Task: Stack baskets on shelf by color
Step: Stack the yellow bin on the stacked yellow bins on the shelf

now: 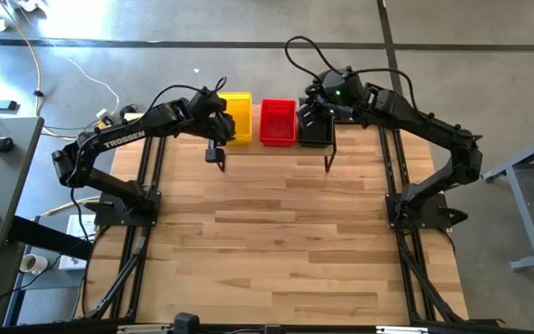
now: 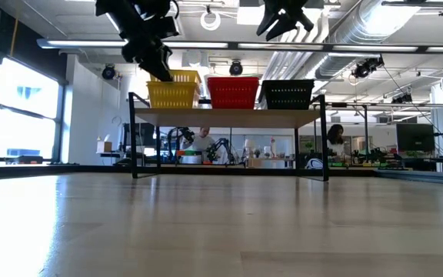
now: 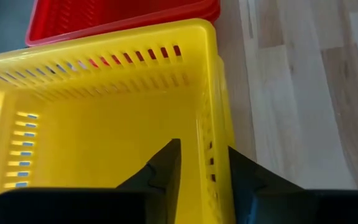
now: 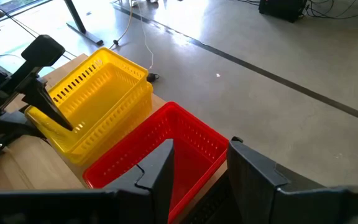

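On the shelf at the table's far edge stand nested yellow baskets, red baskets and black baskets, side by side from left to right. My left gripper is at the top yellow basket, tipped down. Its fingers stand apart, one inside and one outside the wall that faces the table's near edge. My right gripper hangs open and empty above the red basket and the black one. My left gripper straddles the yellow basket's near wall close to its left corner, coming in on a slant from above and the left. The inner finger stands a little off the wall. I cannot tell whether the outer finger touches it. The basket rests on the stack.
The shelf's thin black legs stand on the wooden tabletop, which stretches bare toward the near edge. Both arms' bases sit at the table's left and right sides. Beyond the far edge lie a grey floor and cables.
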